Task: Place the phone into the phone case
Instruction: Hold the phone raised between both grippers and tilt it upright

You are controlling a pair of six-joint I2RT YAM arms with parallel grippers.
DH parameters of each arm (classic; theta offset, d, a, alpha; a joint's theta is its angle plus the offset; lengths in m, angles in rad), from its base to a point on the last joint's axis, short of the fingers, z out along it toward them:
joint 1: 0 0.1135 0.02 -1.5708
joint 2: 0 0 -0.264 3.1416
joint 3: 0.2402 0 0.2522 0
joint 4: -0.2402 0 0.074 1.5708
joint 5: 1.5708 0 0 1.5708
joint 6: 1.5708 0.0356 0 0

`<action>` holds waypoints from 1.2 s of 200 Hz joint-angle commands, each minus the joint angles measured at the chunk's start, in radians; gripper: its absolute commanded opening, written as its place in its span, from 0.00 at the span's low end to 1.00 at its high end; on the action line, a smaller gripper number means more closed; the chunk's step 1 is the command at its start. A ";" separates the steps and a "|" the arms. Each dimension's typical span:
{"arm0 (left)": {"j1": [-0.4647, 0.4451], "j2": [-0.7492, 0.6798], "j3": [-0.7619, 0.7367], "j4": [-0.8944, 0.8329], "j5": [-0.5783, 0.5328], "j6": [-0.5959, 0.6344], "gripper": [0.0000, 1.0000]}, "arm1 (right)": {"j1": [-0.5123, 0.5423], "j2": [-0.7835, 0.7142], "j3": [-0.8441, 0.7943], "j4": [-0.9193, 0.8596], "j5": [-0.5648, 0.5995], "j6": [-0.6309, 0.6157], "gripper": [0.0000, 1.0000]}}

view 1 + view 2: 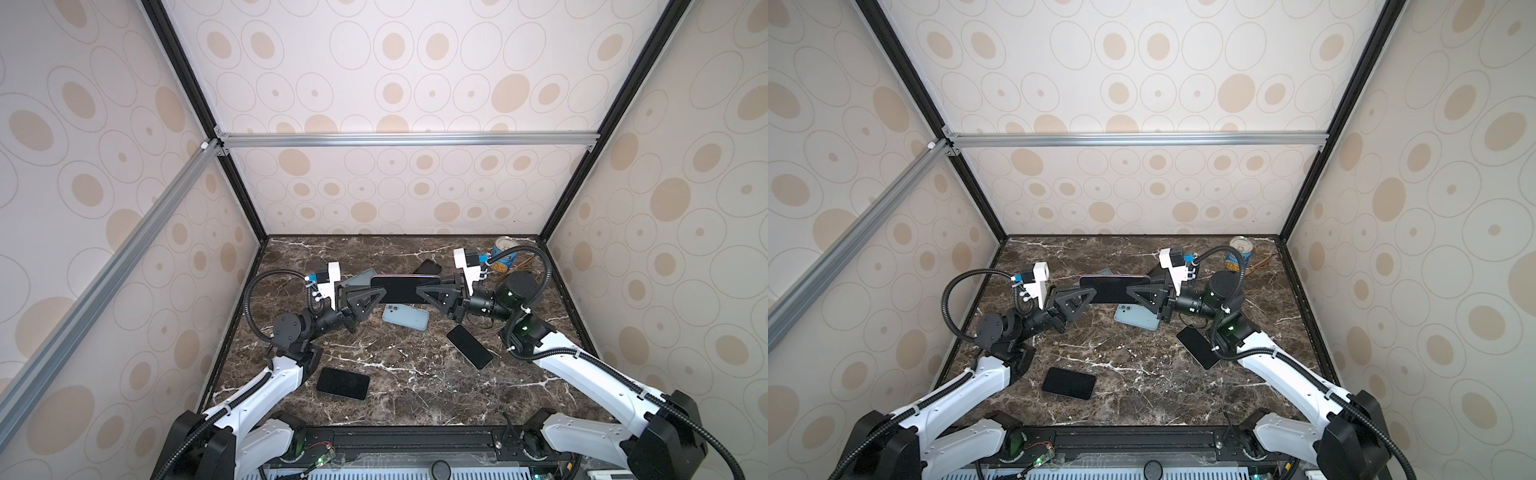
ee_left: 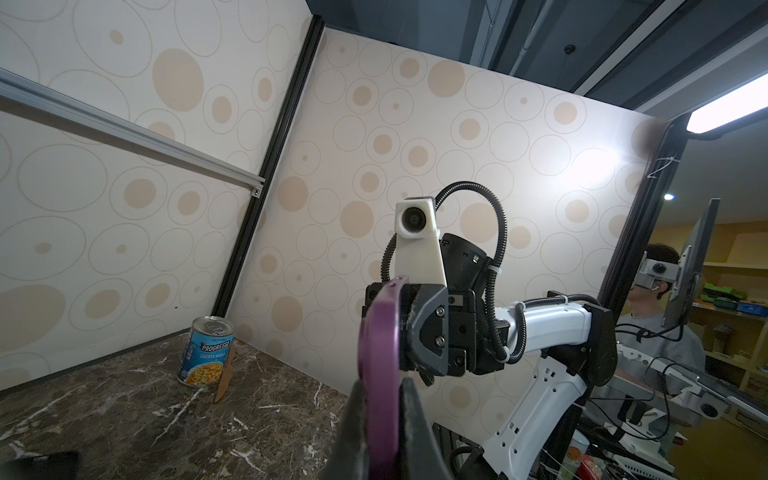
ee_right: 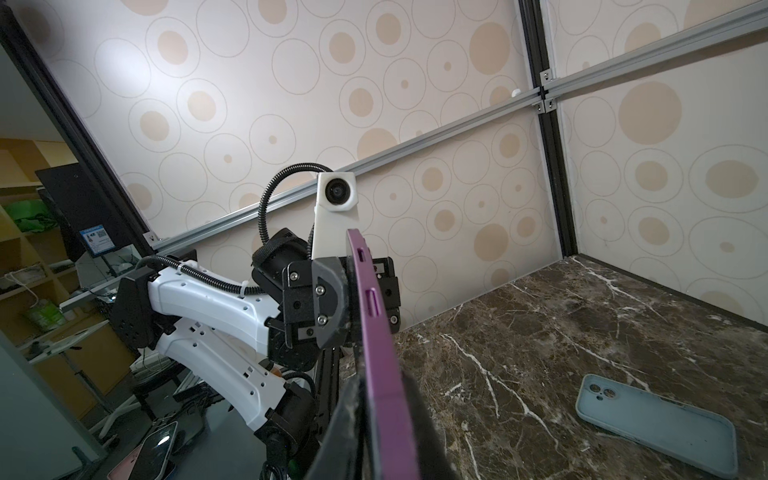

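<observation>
Left pincer (image 1: pixel 376 297), right pincer (image 1: pixel 424 293) clamp phone (image 1: pixel 401 289); can (image 2: pixel 206 357): PROGRESSO CHICKEN NOODLE.

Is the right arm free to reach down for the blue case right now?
Probably not. The right gripper is shut on the purple phone, sharing it with the left gripper, so its jaws are occupied. The blue case lies uncovered below them; nothing else blocks it.

The left arm (image 1: pixel 282 374) and right arm (image 1: pixel 590 378) are built of white shell links joined by black joints. The right arm's white camera housing (image 2: pixel 417 224) shows a round black lens. Behind the housing loops a black ribbed cable (image 2: pixel 503 232) with white zip ties. Under the housing the right tool (image 1: pixel 422 289) is black, with silver screws and triangular trussed fingers like the left tool (image 1: pixel 376 296).
</observation>
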 commanded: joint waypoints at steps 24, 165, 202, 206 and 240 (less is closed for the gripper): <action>0.000 -0.045 0.029 -0.057 -0.102 0.101 0.00 | 0.006 -0.020 0.028 -0.108 0.135 -0.057 0.00; 0.067 -0.062 0.012 -0.058 -0.149 0.096 0.36 | 0.006 0.034 -0.003 -0.030 0.165 -0.028 0.00; 0.089 -0.068 0.007 -0.055 -0.164 0.093 0.43 | 0.001 0.035 -0.006 -0.057 0.193 -0.033 0.00; 0.090 -0.070 0.007 -0.056 -0.166 0.093 0.43 | -0.001 0.035 -0.005 -0.060 0.196 -0.033 0.00; 0.120 -0.084 -0.002 -0.052 -0.187 0.092 0.50 | -0.017 0.019 -0.015 -0.078 0.211 -0.030 0.00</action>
